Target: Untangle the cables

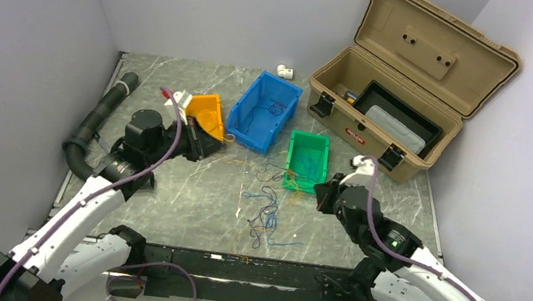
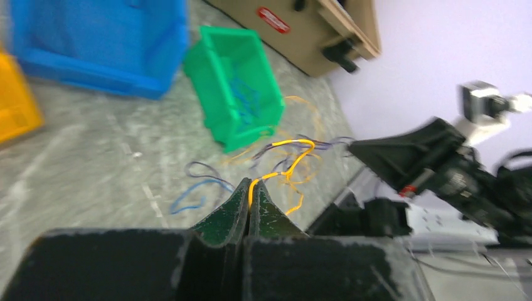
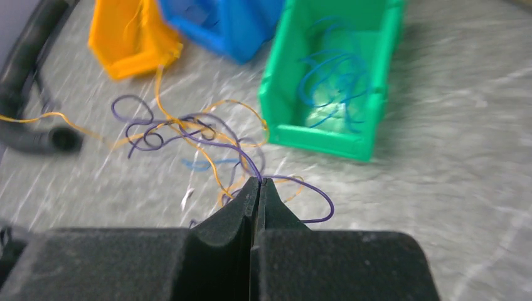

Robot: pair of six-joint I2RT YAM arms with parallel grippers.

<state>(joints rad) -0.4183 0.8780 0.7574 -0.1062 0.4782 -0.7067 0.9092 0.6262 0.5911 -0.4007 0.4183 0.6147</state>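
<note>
Cables [image 3: 188, 130]: thin looping tangled strands, pinched by left hand [image 2: 249, 188], right hand [image 3: 259, 183].

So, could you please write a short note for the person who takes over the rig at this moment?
Grippers: the left gripper is shut on an orange cable; the right gripper is shut on a purple cable.
Those two cables are interlaced near the green bin.
Done: blue cables lie in the green bin.
Left: part orange from purple, then sort the loose cables on the table.
</note>
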